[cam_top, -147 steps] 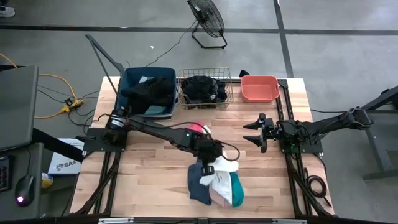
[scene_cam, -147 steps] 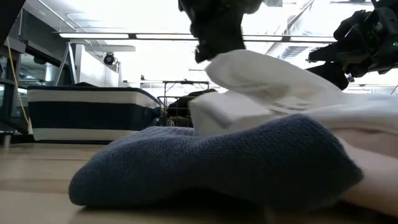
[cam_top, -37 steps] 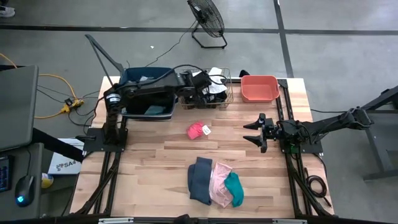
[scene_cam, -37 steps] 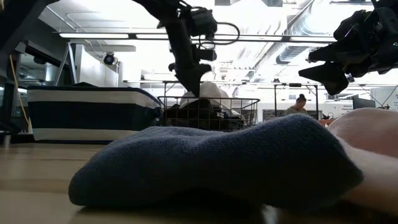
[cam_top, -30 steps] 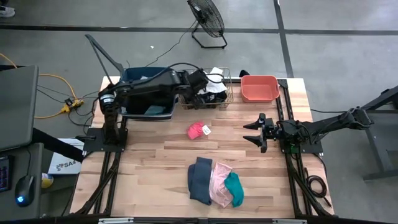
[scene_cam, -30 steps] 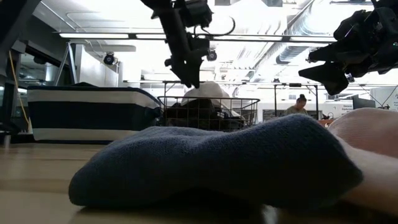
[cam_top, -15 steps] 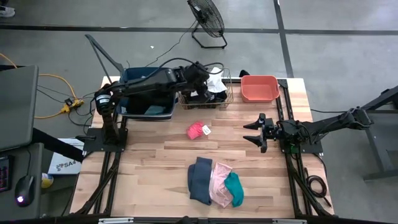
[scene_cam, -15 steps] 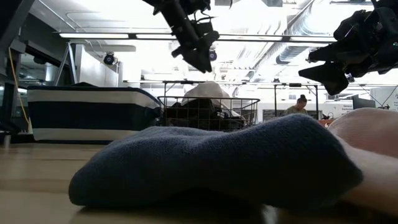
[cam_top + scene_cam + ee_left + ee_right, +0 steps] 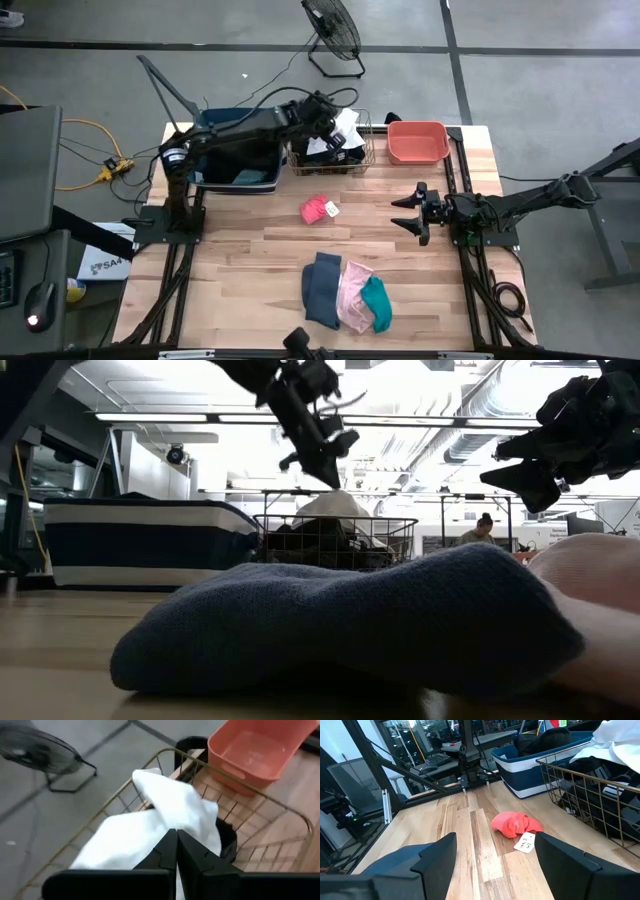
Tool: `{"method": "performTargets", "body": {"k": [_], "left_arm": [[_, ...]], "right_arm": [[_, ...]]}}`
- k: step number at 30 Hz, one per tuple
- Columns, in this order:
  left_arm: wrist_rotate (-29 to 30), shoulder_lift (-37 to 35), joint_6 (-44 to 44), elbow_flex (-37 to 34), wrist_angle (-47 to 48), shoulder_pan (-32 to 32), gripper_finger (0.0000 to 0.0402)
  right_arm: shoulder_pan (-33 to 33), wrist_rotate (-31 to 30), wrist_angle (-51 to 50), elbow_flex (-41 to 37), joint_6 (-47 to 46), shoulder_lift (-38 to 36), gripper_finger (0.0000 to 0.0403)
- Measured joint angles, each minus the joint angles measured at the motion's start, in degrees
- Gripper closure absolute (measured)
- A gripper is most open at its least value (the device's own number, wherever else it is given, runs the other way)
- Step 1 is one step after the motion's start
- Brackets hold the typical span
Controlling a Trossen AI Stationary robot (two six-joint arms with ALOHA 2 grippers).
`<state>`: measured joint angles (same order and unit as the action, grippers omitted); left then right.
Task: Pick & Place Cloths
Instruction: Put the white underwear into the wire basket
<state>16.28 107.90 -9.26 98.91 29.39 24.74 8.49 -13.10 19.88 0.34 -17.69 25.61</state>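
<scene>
My left gripper (image 9: 328, 110) (image 9: 331, 476) hovers shut just above a white cloth (image 9: 346, 128) (image 9: 165, 815) that lies piled on black cloths (image 9: 335, 156) in the wire basket (image 9: 292, 150); in its wrist view the fingers (image 9: 176, 840) meet. A bright pink cloth (image 9: 318, 209) (image 9: 516, 824) lies mid-table. Slate blue (image 9: 321, 288) (image 9: 350, 615), pale pink (image 9: 352, 296) and teal (image 9: 377, 304) cloths lie side by side near the near edge. My right gripper (image 9: 403, 214) (image 9: 495, 845) waits open at the table's right, above the wood.
A dark blue tub (image 9: 215, 135) holding black and teal cloth stands left of the basket, and a coral tub (image 9: 417, 141) stands to its right, all along the far edge. Bare wood lies between the pink cloth and the near pile. A fan (image 9: 332, 30) stands on the floor beyond.
My left gripper has risen from the near pile, drawn back toward the far edge and turned. The white cloth has moved from the near pile into the basket.
</scene>
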Motion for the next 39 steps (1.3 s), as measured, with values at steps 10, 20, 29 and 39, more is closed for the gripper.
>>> {"method": "performTargets", "body": {"k": [10,20,29,39], "left_arm": [[-15.4,6.6,-5.6,0.1,-0.2,6.2,0.0401],[-19.4,10.3,-7.5,0.2,7.6,6.4,0.0401],[-20.8,10.3,-7.5,0.1,8.8,6.4,0.0402],[-24.5,8.6,-4.3,4.7,12.9,6.3,0.0356]], "right_arm": [[0.0,0.0,0.0,0.0,0.0,0.0,0.0143],[0.0,0.0,0.0,0.0,0.0,0.0,0.0143],[0.0,0.0,0.0,0.0,0.0,0.0,0.0143],[0.0,0.0,0.0,0.0,0.0,0.0,0.0143]]}}
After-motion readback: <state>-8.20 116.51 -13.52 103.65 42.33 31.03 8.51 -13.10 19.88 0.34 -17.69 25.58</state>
